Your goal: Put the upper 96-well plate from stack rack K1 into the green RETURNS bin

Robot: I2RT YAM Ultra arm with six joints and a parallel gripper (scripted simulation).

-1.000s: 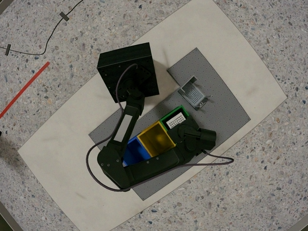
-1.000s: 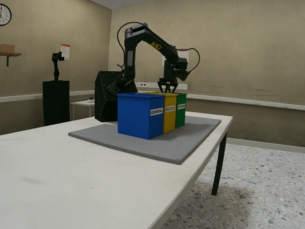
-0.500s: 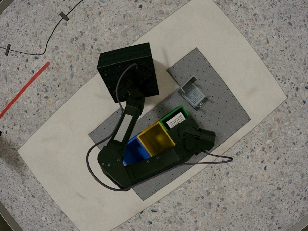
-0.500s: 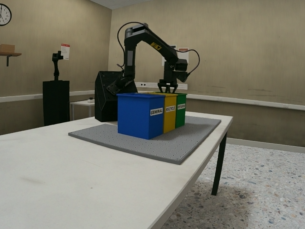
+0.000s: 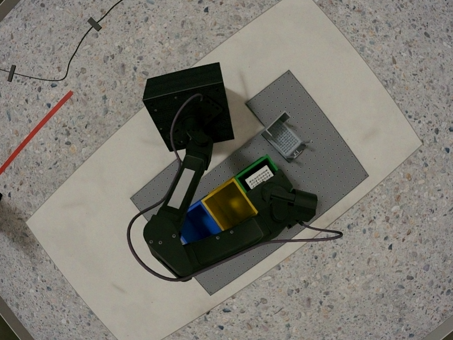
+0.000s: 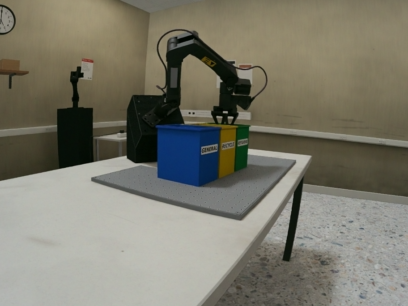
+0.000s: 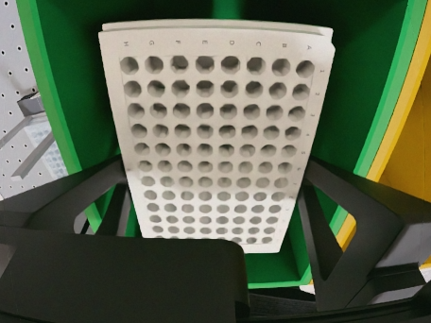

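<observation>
We locate the upper 96-well plate (image 5: 259,177) (image 7: 213,132) within the outline of the green RETURNS bin (image 5: 251,167) (image 6: 242,158) (image 7: 56,118); the bins hide it in the exterior view, so we cannot tell its exact depth. We find the pincer (image 6: 225,122) (image 7: 215,161) closed on this plate, one finger against each long side; in the wrist view the fingers bear at 9 and 3 o'clock, and the lettered end lies towards 12 o'clock, with A at the 1 o'clock corner and H at the 11 o'clock corner.

In the top view, taking the green bin as dial centre, we read the yellow RECYCLE bin (image 5: 218,189) (image 6: 227,161) (image 7: 411,170) adjoining at between 7 and 8 o'clock; the blue GENERAL bin (image 5: 201,223) (image 6: 177,155) follows beyond it; all three stand upright on the grey perforated board (image 5: 314,146) (image 6: 158,187) (image 7: 14,47), which lies on the table (image 5: 347,73) (image 6: 99,230). We note rack K1 (image 5: 297,151) (image 7: 35,105) between 1 and 2 o'clock; the lower plate (image 5: 286,141) (image 7: 52,151) sits in it.
</observation>
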